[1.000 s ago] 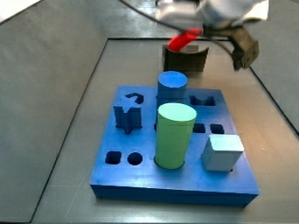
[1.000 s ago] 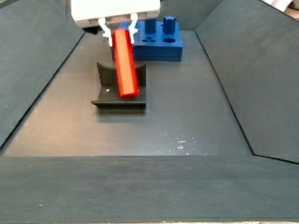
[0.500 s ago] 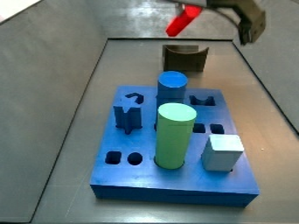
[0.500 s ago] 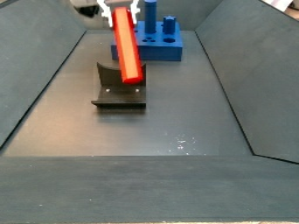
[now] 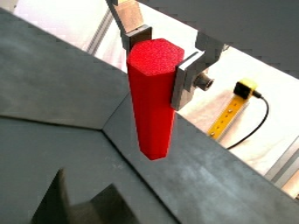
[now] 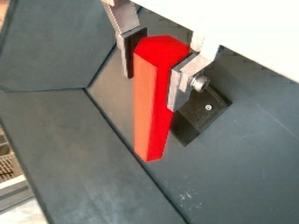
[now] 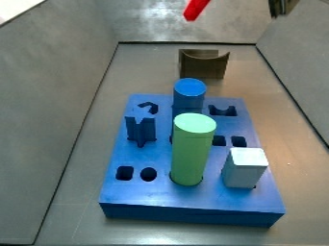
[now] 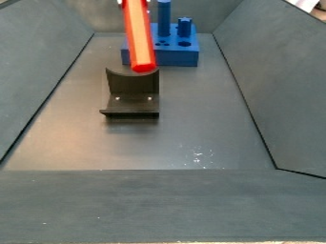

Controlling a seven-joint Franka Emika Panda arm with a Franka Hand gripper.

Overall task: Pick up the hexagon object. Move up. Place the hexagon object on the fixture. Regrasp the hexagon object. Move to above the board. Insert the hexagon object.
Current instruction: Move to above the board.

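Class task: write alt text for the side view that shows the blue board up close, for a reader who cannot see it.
The blue board fills the foreground, bearing a tall green cylinder, a blue cylinder and a white block. Behind it stands the empty dark fixture. At the top edge hangs the red hexagon object; the gripper holding it is out of frame.

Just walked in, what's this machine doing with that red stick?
The robot's gripper is clamped on the hexagon object, a long red rod, and holds it in the air above the fixture. The fixture's notch is empty. The board with its green and blue pegs waits nearby, with open holes.
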